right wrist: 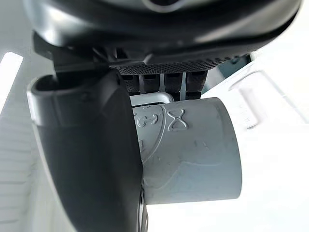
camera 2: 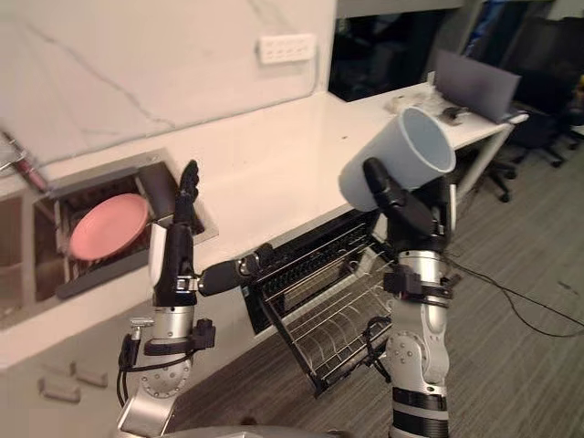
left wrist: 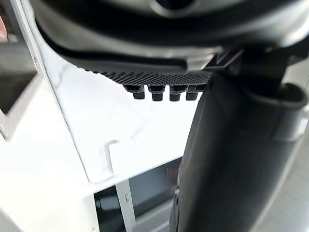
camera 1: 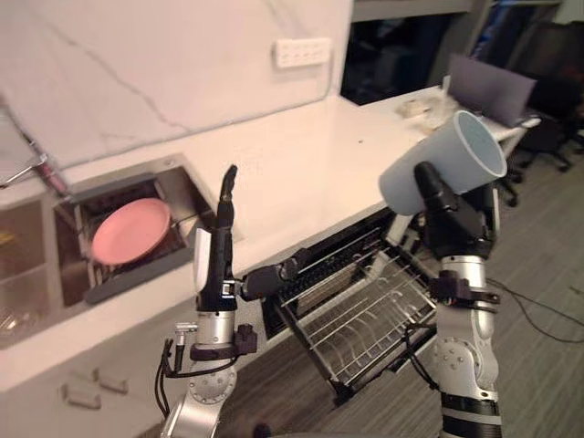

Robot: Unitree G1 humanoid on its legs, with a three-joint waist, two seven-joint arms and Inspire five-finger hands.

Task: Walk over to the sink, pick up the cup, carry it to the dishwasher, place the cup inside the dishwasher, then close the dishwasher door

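Counter; cup (tilted) in right hand

- My right hand grips the pale blue cup, tilted, above the dishwasher rack.
- My left hand is left of the rack, fingers straight.
- A pink plate lies farther left.

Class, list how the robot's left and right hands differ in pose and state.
The left hand is open, fingers straight up; the right hand is curled. The left hand holds nothing; the right hand grips the tilted pale blue cup. The left hand is near the sink; the right hand by the dishwasher rack. Both are dark, raised.
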